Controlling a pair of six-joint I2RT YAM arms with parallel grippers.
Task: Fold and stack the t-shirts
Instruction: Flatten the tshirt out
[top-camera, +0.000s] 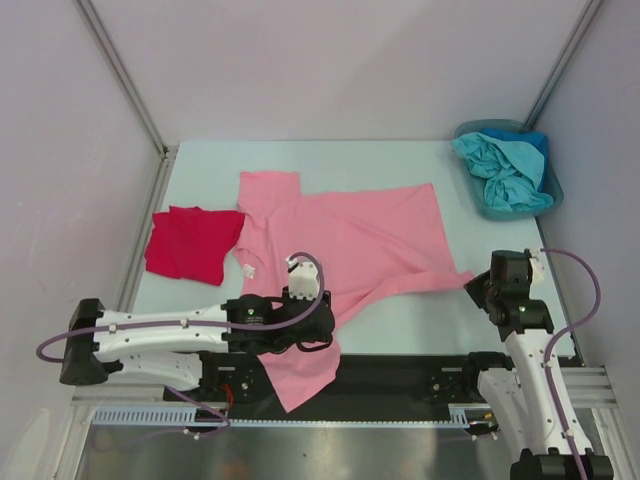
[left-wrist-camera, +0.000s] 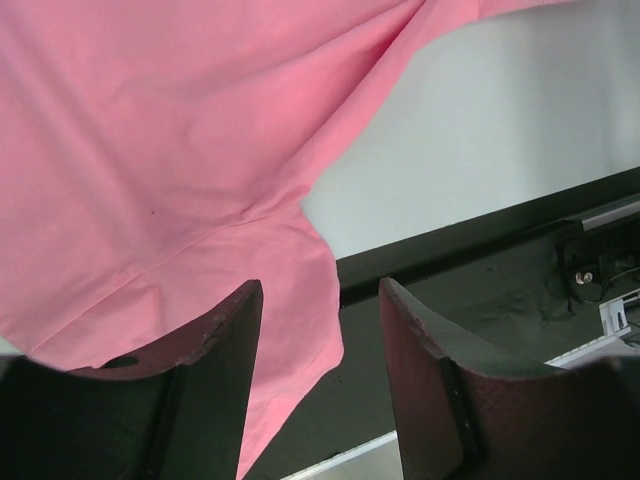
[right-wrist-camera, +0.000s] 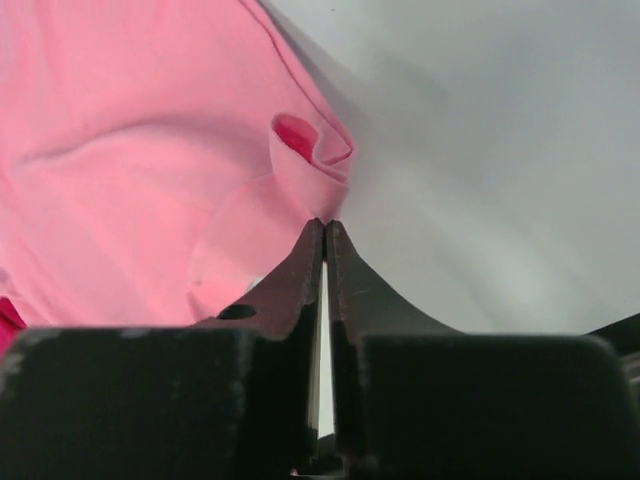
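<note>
A light pink t-shirt (top-camera: 350, 235) lies spread across the middle of the table (top-camera: 200, 170), its lower part hanging over the near edge. My left gripper (top-camera: 305, 343) hovers half open above that lower part; in the left wrist view its fingers (left-wrist-camera: 215, 370) frame the hanging pink cloth (left-wrist-camera: 150, 150) without touching it. My right gripper (top-camera: 478, 285) is shut, and its tips (right-wrist-camera: 325, 225) pinch a curled corner of the pink shirt (right-wrist-camera: 310, 150) at its right edge. A folded bright red t-shirt (top-camera: 190, 243) rests at the left. Teal (top-camera: 495, 170) and blue (top-camera: 530, 145) shirts lie crumpled in a bin.
The bin (top-camera: 555, 195) stands at the back right corner. A black rail (top-camera: 400, 375) with the arm bases runs along the table's near edge. Metal posts and pale walls close in the left, back and right sides.
</note>
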